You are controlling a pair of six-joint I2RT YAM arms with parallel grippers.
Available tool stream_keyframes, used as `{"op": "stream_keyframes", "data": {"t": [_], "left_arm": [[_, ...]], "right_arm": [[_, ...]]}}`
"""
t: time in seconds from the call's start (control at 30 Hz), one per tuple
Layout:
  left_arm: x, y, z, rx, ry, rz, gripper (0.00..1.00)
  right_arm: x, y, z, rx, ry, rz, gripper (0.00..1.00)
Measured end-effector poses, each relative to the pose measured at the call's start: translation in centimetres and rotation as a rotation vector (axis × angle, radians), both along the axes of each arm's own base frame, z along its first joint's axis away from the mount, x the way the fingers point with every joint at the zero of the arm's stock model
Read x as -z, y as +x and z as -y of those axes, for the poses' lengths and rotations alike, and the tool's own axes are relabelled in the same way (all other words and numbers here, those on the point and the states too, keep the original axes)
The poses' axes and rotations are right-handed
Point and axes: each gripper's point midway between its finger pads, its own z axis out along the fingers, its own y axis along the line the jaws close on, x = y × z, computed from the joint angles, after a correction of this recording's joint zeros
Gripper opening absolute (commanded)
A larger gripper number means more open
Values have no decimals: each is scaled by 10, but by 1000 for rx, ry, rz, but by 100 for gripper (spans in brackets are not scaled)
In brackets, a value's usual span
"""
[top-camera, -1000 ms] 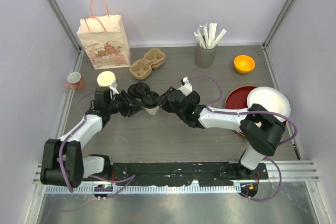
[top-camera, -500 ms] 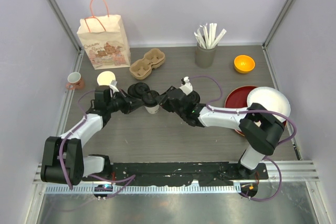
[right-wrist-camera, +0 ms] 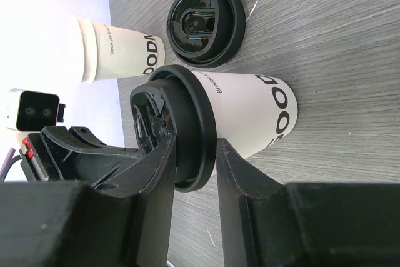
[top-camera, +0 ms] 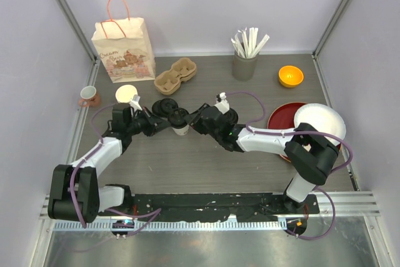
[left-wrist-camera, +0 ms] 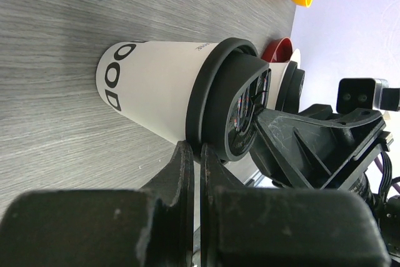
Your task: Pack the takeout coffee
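Observation:
The takeout coffee (top-camera: 181, 125), a cream-white paper cup with a black lid (top-camera: 180, 115), stands on the table between my two grippers. In the right wrist view the cup (right-wrist-camera: 250, 114) sits under its lid (right-wrist-camera: 187, 123), and my right gripper (right-wrist-camera: 195, 142) is shut on the lid's rim, one finger on top and one beneath against the cup wall. From the left, my left gripper (left-wrist-camera: 195, 149) is shut, with nothing between its fingers and its tips right at the lid's rim on the cup (left-wrist-camera: 156, 92). Seen from above, the left gripper (top-camera: 167, 123) and the right gripper (top-camera: 189, 123) flank the cup.
A paper bag (top-camera: 124, 49) stands at the back left with a cardboard cup carrier (top-camera: 175, 74) beside it. Nearby are stacked cups (top-camera: 127, 95), spare black lids (top-camera: 165, 105) and a pink mug (top-camera: 89, 96). A straw holder (top-camera: 245, 64), orange bowl (top-camera: 290, 76), red plate (top-camera: 281, 120) and white plate (top-camera: 320, 123) sit at right.
My left gripper's jaws have closed from partly open to shut beside the lid. The right gripper has kept its hold, and the cup has barely moved.

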Motion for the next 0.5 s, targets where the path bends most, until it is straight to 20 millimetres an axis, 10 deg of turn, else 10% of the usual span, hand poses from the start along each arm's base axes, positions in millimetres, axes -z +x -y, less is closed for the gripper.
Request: {"op": "stream_keyframes", "data": {"t": [0.5], "left_arm": [[-17,4,2,65,41,-82,24]], "right_arm": [[1,1,3,6,4,-8,27]]}}
